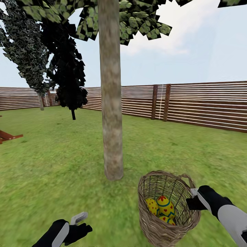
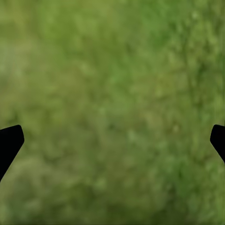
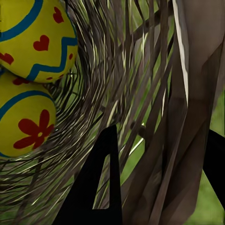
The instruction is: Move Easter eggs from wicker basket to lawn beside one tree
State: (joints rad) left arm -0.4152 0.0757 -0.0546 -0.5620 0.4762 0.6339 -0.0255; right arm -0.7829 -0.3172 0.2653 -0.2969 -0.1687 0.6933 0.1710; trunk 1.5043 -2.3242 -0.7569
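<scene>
Woven wicker crowds the right wrist view, where the right gripper (image 3: 157, 180) has one dark finger inside the weave and the other outside, pinching the wall and rim of the wicker basket (image 1: 151, 192). Seen from the head camera, that basket is tilted toward the robot, its mouth facing back and up, and it sits (or hangs, I cannot tell whether its base touches the grass) close in front of the robot, well nearer than the tree (image 1: 111, 137), to the trunk's right in the image. Inside it lie the three Easter eggs (image 1: 161, 207), yellow with red marks and teal zigzags, bunched against the lower wall; two of them show close up in the right wrist view. None is out yet, so the emptying has still to begin. My worry is the tilt: if the basket tips further or the pinch on the thin rim slips, the eggs could roll out and run across the grass away from the trunk, or the basket could drop and scatter them. At the robot's left, the left gripper (image 1: 79, 224) hovers low over bare grass with its fingers spread wide, holding nothing, well apart from the basket.
</scene>
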